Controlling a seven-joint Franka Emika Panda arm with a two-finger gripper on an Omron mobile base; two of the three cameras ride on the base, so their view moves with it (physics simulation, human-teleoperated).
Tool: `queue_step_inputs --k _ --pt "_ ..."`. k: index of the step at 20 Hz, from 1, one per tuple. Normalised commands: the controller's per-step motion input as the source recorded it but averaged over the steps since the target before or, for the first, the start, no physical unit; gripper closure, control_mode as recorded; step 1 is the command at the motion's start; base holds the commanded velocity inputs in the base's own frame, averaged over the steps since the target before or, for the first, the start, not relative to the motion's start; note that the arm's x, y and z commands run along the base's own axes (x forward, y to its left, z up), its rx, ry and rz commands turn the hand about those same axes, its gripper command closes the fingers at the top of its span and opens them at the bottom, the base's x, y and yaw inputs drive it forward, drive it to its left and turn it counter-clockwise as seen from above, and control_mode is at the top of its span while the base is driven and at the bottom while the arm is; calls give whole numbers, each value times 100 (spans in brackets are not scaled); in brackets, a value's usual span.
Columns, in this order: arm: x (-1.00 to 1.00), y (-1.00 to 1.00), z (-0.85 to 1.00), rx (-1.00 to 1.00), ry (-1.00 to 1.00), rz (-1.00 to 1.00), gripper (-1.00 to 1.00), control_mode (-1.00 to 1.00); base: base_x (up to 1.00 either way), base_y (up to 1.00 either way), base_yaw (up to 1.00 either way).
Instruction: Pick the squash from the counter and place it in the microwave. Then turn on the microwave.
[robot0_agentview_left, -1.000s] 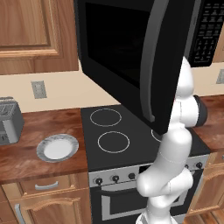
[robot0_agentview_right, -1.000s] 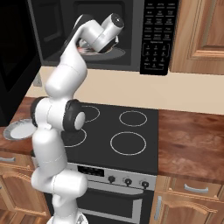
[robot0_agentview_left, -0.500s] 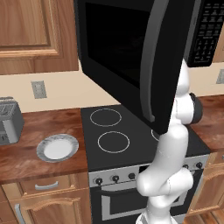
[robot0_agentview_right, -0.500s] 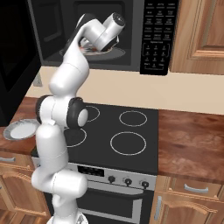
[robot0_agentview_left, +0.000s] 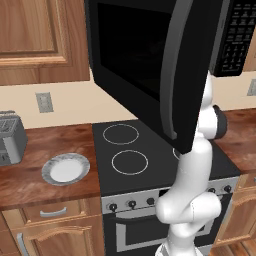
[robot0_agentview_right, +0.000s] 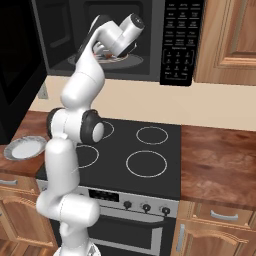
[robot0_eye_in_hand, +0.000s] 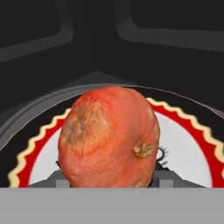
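Observation:
The orange-red squash (robot0_eye_in_hand: 109, 135) sits close in front of the hand camera, between my fingers, and my gripper (robot0_eye_in_hand: 109, 177) is shut on it. It hangs just over a white plate with a red scalloped rim (robot0_eye_in_hand: 192, 135) on the microwave's turntable. In the right base view my gripper (robot0_agentview_right: 103, 50) reaches into the open black microwave (robot0_agentview_right: 60, 45), beside its keypad (robot0_agentview_right: 177, 42). The microwave door (robot0_agentview_left: 135, 65) with its long grey handle (robot0_agentview_left: 172, 75) stands swung wide open. The fingertips are mostly hidden behind the squash.
Below lie the black stovetop (robot0_agentview_left: 130, 150) and the oven front with knobs (robot0_agentview_right: 135, 205). On the reddish-brown counter (robot0_agentview_left: 25, 182) stand a grey-rimmed white plate (robot0_agentview_left: 66, 169) and a grey toaster (robot0_agentview_left: 10, 137). The open door juts out over the stove.
The arm has shifted slightly towards the microwave, while the hand stays inside the cavity with the squash. Nothing else has moved.

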Motion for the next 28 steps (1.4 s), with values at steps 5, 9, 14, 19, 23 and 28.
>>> queue_step_inputs --k 5,9,14,19,23,28 --pt "8 6 -6 -1 0 1 100 -100 0 0 0" --pt "10 6 -5 0 0 0 100 -100 0 0 0" --pt "11 7 -4 0 0 0 100 -100 0 0 0" --pt "12 6 -4 0 0 0 100 -100 0 0 0" --pt "13 5 -4 0 0 0 100 -100 0 0 0" --pt "8 3 -6 0 0 0 100 -100 0 0 0"
